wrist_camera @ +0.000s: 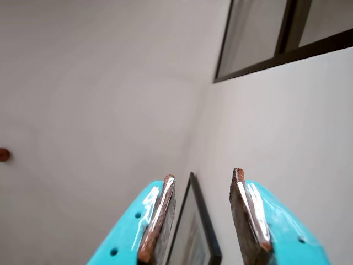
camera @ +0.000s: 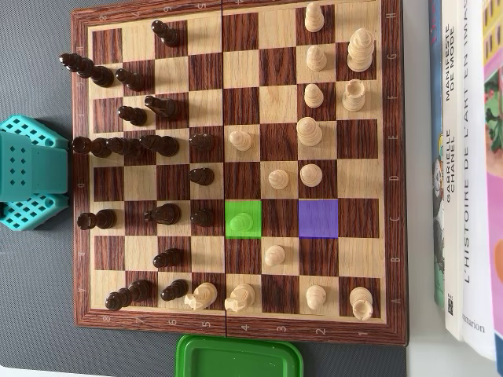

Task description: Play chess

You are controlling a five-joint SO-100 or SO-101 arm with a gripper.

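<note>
Sporting green (camera: 243,217) and purple (camera: 318,217) squares, wooden chessboard (camera: 236,330) with dark and pale pieces.

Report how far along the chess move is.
Done: nothing visible; a light pawn sits on the green-highlighted square, and the purple-highlighted square is bare. In hand: nothing; in the wrist view the gripper is open, empty and aimed at a wall. Left: probably moving that pawn onto purple.

teal fingers (wrist_camera: 236,218) spread apart, empty, pointing upward

Purple square (camera: 318,217) stands clear; a pale pawn (camera: 244,221) fills the green square
</note>
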